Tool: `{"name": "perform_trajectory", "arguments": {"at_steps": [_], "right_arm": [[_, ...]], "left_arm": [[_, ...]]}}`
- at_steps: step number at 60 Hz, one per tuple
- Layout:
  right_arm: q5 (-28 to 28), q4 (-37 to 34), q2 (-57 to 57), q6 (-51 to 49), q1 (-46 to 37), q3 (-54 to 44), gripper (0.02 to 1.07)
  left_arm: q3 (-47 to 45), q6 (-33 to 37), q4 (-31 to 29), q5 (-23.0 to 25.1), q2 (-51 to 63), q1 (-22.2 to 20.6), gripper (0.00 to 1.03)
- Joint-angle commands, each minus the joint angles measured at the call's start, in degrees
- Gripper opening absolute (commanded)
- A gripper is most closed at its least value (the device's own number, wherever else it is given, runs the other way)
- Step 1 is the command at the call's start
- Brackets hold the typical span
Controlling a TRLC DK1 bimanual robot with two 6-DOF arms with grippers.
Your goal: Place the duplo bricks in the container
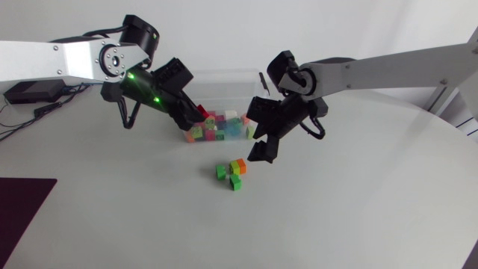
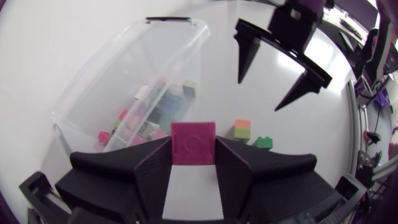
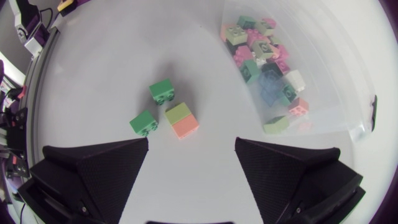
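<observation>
1. A clear container [image 3: 339, 93] holding mixed bricks [image 3: 261, 43] stands on the white tabletop [image 1: 336, 209].
2. The left fingers [image 2: 149, 168] clamp a magenta brick [image 2: 193, 142] from both sides, beside the container's wall.
3. The right fingers [image 3: 99, 168] are spread wide and empty; ahead of them lie two green bricks [image 3: 161, 92] and a lime-and-orange stack [image 3: 182, 120], outside the container.

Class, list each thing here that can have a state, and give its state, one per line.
Left hand: shut on the magenta brick.
Right hand: open, empty.
Magenta brick: held by the left hand.
Container: lidless, partly filled with bricks.
Green bricks: loose on the table.
Orange and lime bricks: joined, on the table.
</observation>
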Motion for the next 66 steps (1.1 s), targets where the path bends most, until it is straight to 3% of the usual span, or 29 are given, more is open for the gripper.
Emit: {"name": "perform_trajectory", "arguments": {"at_steps": [1,18,38,41,46,48,56,66], "right_arm": [[0.7,-1.6,2.6,-2.8,1.2,2.1,1.03],[3.6,-4.8,6.2,-5.8,1.7,6.2,1.03],[6.8,-5.0,7.6,-7.8,1.6,6.1,1.03],[7.1,-5.0,7.7,-7.9,1.5,6.3,1.03],[7.5,-5.9,8.4,-8.6,1.6,7.5,1.03],[7.7,-6.2,8.8,-8.7,1.6,8.3,1.03],[9.5,-8.7,12.4,-10.8,1.9,12.4,1.03],[11.2,-12.1,15.6,-12.6,3.7,17.3,1.03]], "left_arm": [[3.7,-3.7,2.3,1.1,0.7,1.4,0.31],[11.1,-12.4,10.6,1.1,5.4,2.9,0.31],[16.4,-16.6,16.8,-0.3,12.0,2.7,0.35],[17.1,-17.0,18.0,-1.1,13.2,2.7,0.42],[18.3,-18.4,18.7,-4.2,14.4,2.6,0.90],[17.7,-18.5,18.8,-4.2,13.8,2.6,0.98],[9.2,-17.8,22.0,-4.5,5.8,2.5,0.98],[0.3,-16.2,20.7,-4.6,-3.5,4.3,0.98]]}}
